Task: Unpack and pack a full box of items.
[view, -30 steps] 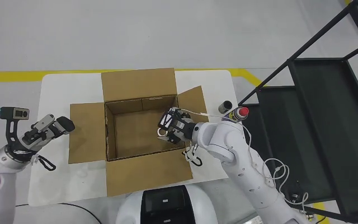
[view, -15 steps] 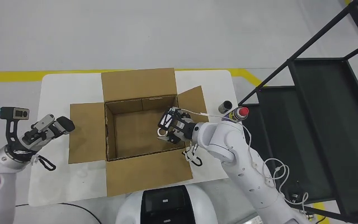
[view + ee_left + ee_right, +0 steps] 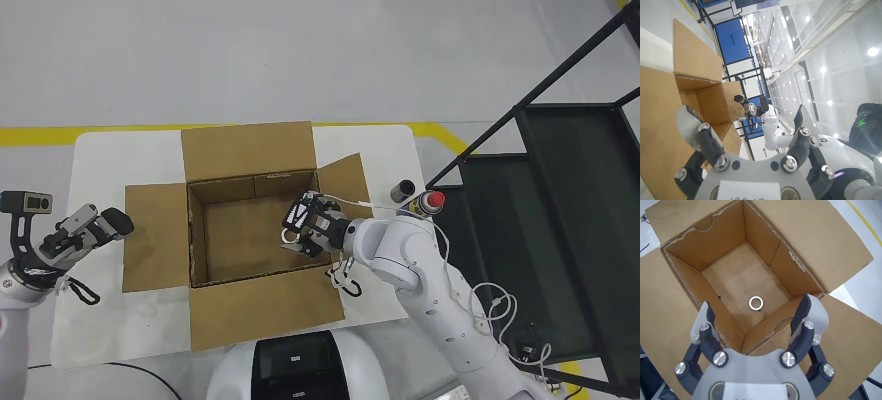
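An open cardboard box stands mid-table with all its flaps spread out. On its floor lies a single small metal ring. My right gripper hangs open over the box's right side, looking down at a slant at the ring, its fingers empty. My left gripper is open and empty above the table's left part, beside the box's left flap. A black cylinder and a red-capped can stand on the table right of the box.
The white table has bare room left of and behind the box. A black metal stair frame stands close on the right. A yellow line runs on the floor behind the table.
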Robot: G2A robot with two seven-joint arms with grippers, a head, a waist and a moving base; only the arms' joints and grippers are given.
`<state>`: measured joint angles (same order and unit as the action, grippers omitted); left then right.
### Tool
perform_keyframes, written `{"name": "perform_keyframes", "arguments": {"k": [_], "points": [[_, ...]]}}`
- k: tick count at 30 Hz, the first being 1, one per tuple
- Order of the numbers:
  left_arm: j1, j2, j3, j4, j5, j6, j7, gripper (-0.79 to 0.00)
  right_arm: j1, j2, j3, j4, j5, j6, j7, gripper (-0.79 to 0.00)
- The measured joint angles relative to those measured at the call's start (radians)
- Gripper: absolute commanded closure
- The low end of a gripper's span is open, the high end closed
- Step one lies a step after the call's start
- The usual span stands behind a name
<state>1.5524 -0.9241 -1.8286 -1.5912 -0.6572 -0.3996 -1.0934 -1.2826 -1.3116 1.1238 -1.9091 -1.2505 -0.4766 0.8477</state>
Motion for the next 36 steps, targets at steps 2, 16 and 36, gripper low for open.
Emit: {"name": "perform_keyframes", "arguments": {"k": [2,16,36], "points": [[0.0,0.0,0.0,0.0,0.0,0.0,0.0,-0.785,0.0,0.0,0.0,0.0,0.0,0.0,0.0,-0.785],[0.0,0.0,0.0,0.0,0.0,0.0,0.0,-0.785,0.276,-0.031,-0.182,0.281,0.071,-0.16,0.143,-0.785],[0.0,0.0,0.0,0.0,0.0,0.0,0.0,-0.785,0.478,-0.081,-0.343,0.545,0.104,-0.173,0.129,-0.785]]}}
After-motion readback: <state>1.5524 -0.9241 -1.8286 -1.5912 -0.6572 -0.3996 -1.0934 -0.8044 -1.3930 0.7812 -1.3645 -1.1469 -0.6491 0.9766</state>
